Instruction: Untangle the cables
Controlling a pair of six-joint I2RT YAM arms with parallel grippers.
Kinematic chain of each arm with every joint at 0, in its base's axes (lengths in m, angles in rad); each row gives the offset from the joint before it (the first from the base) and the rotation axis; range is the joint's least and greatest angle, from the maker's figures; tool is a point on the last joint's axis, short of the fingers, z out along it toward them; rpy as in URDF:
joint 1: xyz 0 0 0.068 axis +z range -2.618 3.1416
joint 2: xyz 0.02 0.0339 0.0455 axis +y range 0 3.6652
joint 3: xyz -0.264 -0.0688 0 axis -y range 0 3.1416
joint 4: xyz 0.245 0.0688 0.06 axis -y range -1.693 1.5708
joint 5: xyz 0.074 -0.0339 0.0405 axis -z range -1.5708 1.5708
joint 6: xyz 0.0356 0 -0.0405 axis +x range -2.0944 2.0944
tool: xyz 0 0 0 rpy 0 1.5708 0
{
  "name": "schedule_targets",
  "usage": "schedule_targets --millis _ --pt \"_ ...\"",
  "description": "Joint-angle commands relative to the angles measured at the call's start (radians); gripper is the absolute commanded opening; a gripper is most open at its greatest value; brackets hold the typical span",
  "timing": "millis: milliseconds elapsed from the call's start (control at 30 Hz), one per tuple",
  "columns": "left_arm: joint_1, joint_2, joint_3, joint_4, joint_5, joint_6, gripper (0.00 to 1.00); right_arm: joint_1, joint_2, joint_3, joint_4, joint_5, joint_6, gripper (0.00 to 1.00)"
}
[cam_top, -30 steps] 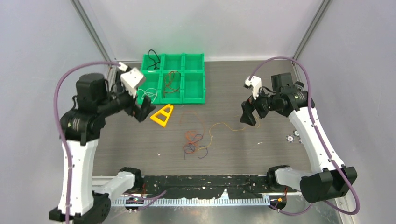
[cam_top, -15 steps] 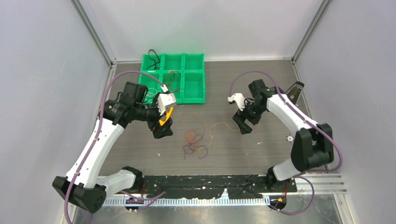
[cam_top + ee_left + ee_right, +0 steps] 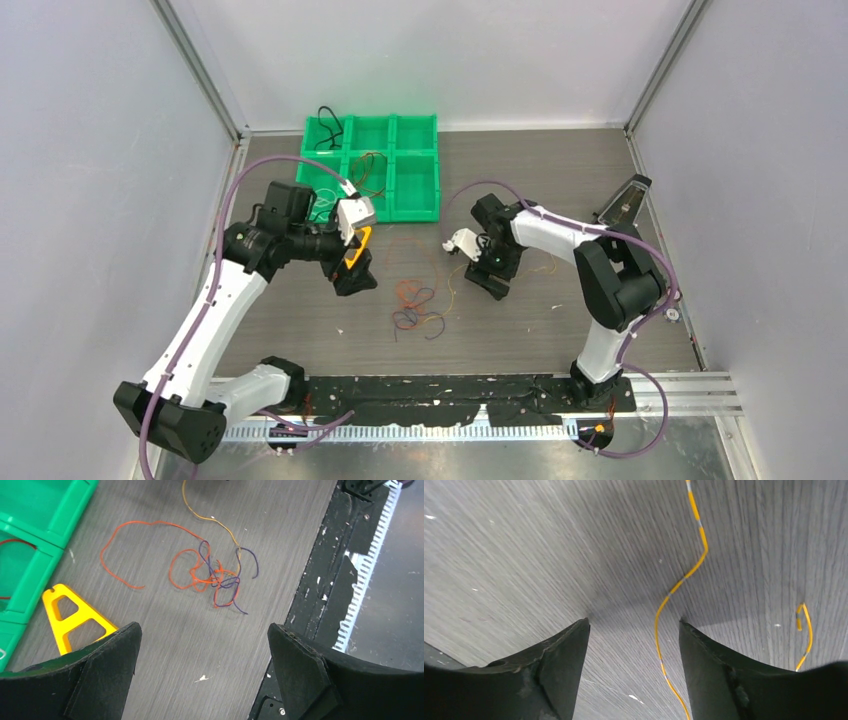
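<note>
Above the yellow cable, right pincer points down, jaws apart

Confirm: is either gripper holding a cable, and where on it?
Nothing held: left gripper open, clear of the tangle; right gripper open, straddling the yellow cable, not clamped.

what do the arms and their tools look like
The left arm and right arm have white shells with black joints, and a thick purple hose loops along each. The left tool and right tool are matte black with two wedge-shaped fingers; a small white housing sits at each wrist.
</note>
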Motion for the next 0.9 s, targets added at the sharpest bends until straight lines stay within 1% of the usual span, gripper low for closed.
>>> schedule_targets --millis 0,33,67,100,133,167,200,233,267,300,333,367,400,433,467,500,567,667,767,867 --pt "0.023 -0.016 0.022 0.09 -0.005 -0.049 0.99 0.008 -0.007 -0.017 0.014 0.147 0.0 0.67" --pt "0.025 -0.012 0.027 0.098 -0.006 -0.059 1.0 0.008 -0.003 -0.035 0.015 0.154 -0.005 0.63" --pt "0.025 -0.01 0.033 0.111 -0.006 -0.065 1.0 0.008 -0.002 -0.045 0.017 0.19 -0.017 0.55" --pt "0.027 -0.007 0.04 0.124 -0.008 -0.072 1.0 0.008 -0.004 -0.06 0.021 0.198 -0.024 0.48" --pt "0.03 -0.004 0.047 0.136 -0.007 -0.081 1.0 0.008 -0.009 -0.061 0.02 0.194 -0.035 0.33" --pt "0.037 0.0 0.052 0.154 -0.003 -0.091 1.0 0.008 -0.028 -0.049 0.004 0.186 -0.039 0.26" --pt "0.044 0.005 0.059 0.17 0.008 -0.101 1.0 0.006 -0.045 -0.032 -0.009 0.127 -0.043 0.14" --pt "0.054 0.006 0.062 0.193 0.015 -0.111 1.0 0.005 -0.086 0.014 -0.04 0.061 -0.044 0.08" --pt "0.065 0.006 0.065 0.221 0.02 -0.118 1.0 -0.004 -0.115 0.044 -0.057 0.017 -0.043 0.07" --pt "0.076 0.006 0.066 0.252 0.026 -0.12 1.0 -0.011 -0.174 0.119 -0.088 -0.088 -0.042 0.06" --pt "0.084 0.006 0.069 0.282 0.029 -0.119 1.0 -0.034 -0.233 0.158 -0.122 -0.144 -0.039 0.06" --pt "0.09 0.006 0.077 0.306 0.036 -0.113 1.0 -0.048 -0.26 0.251 -0.137 -0.259 -0.029 0.06" --pt "0.091 0.008 0.087 0.335 0.041 -0.105 1.0 -0.074 -0.306 0.337 -0.152 -0.309 -0.02 0.06" --pt "0.093 0.01 0.1 0.347 0.05 -0.102 1.0 -0.089 -0.328 0.374 -0.154 -0.41 0.009 0.06" --pt "0.093 0.015 0.114 0.37 0.07 -0.095 1.0 -0.107 -0.365 0.447 -0.16 -0.453 0.019 0.06" --pt "0.092 0.02 0.128 0.384 0.1 -0.091 0.99 -0.11 -0.378 0.483 -0.164 -0.509 0.036 0.06" --pt "0.087 0.033 0.161 0.426 0.162 -0.109 1.0 -0.113 -0.404 0.575 -0.174 -0.574 0.07 0.06" --pt "0.058 0.062 0.225 0.509 0.181 -0.189 1.0 -0.113 -0.415 0.678 -0.137 -0.63 0.14 0.06" --pt "0.02 0.103 0.312 0.547 0.173 -0.227 1.0 -0.113 -0.419 0.699 -0.046 -0.657 0.232 0.05" --pt "0.003 0.134 0.369 0.586 0.144 -0.282 1.0 -0.114 -0.418 0.705 0.076 -0.657 0.287 0.05"
